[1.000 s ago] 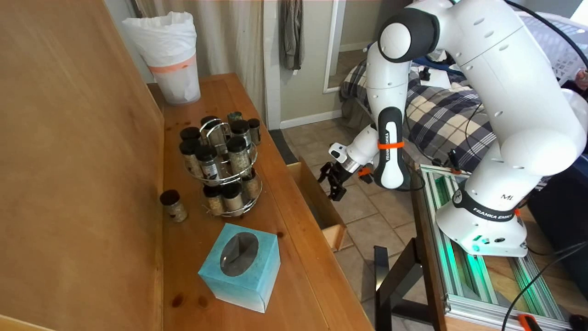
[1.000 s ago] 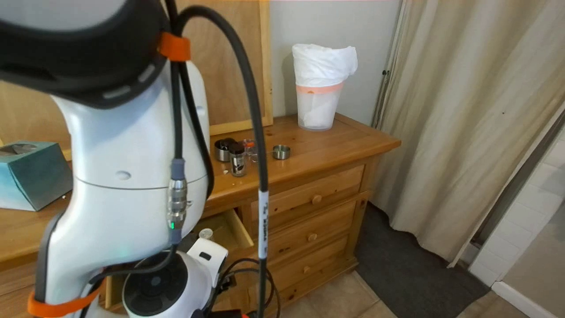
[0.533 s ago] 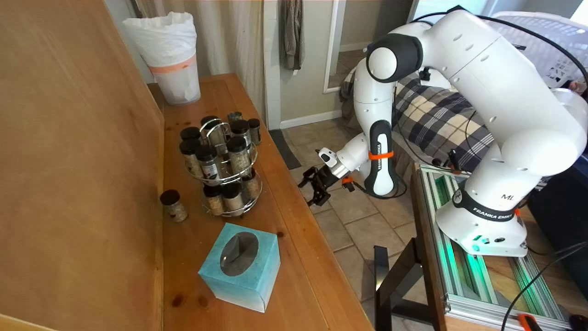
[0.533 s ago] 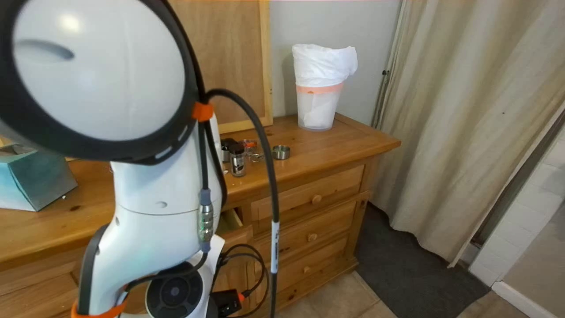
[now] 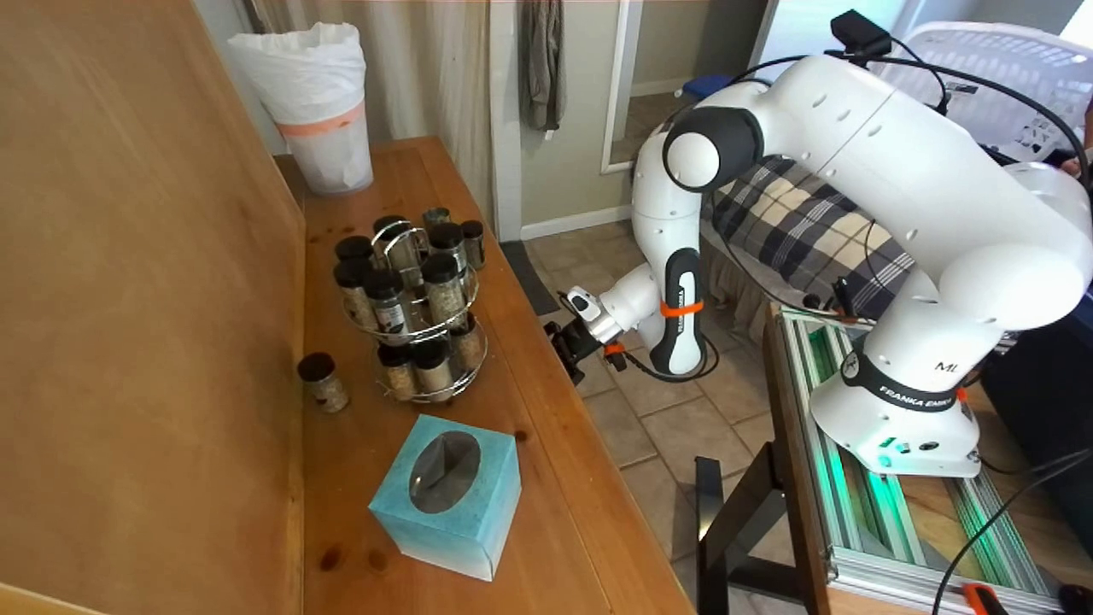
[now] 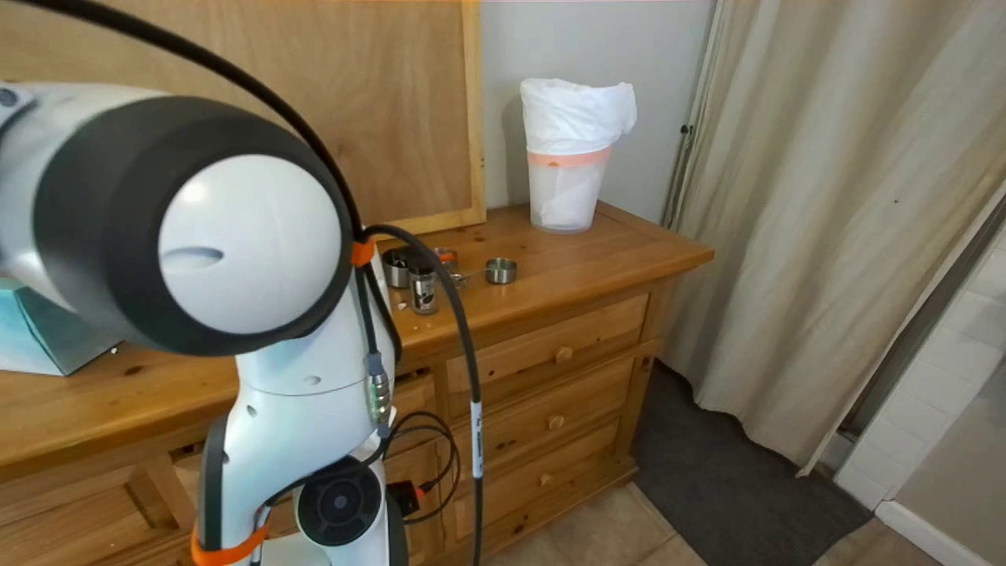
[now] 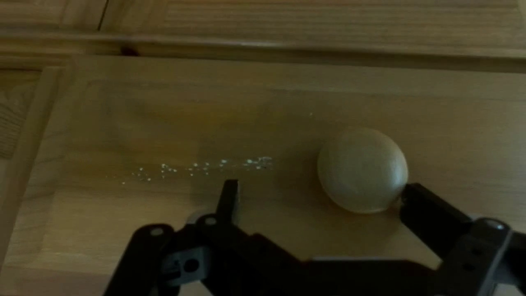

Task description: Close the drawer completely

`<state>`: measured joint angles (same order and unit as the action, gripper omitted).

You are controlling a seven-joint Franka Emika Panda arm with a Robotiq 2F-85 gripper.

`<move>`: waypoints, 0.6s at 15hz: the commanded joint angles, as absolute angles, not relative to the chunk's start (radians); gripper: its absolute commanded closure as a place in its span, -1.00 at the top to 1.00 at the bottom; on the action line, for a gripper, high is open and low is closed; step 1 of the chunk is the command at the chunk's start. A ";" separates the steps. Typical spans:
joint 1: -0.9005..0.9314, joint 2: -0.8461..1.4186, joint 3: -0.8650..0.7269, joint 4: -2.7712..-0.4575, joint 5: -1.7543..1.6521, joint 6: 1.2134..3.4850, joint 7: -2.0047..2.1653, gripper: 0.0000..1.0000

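The drawer's flat wooden front panel (image 7: 164,123) fills most of the wrist view, with a round wooden knob (image 7: 361,170) on it. In an exterior view a strip of the drawer front (image 6: 414,399) shows beside the arm, with a thin dark gap above it; the box inside is out of sight. Elsewhere the desk top hides the drawer. My gripper (image 7: 320,187) is open at the panel. Its right finger is at the knob's edge, touching or nearly so; its left finger is apart from the knob. In an exterior view the gripper (image 5: 565,352) is at the desk's front edge, partly hidden.
On the desk top (image 5: 546,478) stand a spice rack (image 5: 418,325), a loose jar (image 5: 323,383), a blue tissue box (image 5: 452,495) and a white-lined bin (image 5: 329,111). Measuring cups (image 6: 501,270) also lie there. More closed drawers (image 6: 566,354) are beside it.
The arm has moved toward the desk. The drawer, pulled well out a second ago, has slid in; half a second ago its inside showed slightly, and now it does not.
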<state>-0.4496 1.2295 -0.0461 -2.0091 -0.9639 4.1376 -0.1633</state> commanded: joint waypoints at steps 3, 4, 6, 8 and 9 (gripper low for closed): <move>-0.395 1.314 -0.046 -1.789 -0.986 4.143 -0.013 1.00; -0.388 1.315 -0.055 -1.788 -0.997 4.127 0.011 1.00; -0.369 1.277 -0.087 -1.826 -1.037 4.055 0.070 1.00; -0.352 1.197 -0.121 -1.899 -1.068 3.976 0.131 1.00; -0.351 1.158 -0.129 -1.926 -1.101 3.940 0.173 1.00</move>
<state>-0.3790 1.2577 -0.0739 -1.8885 -1.0388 4.0744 0.0528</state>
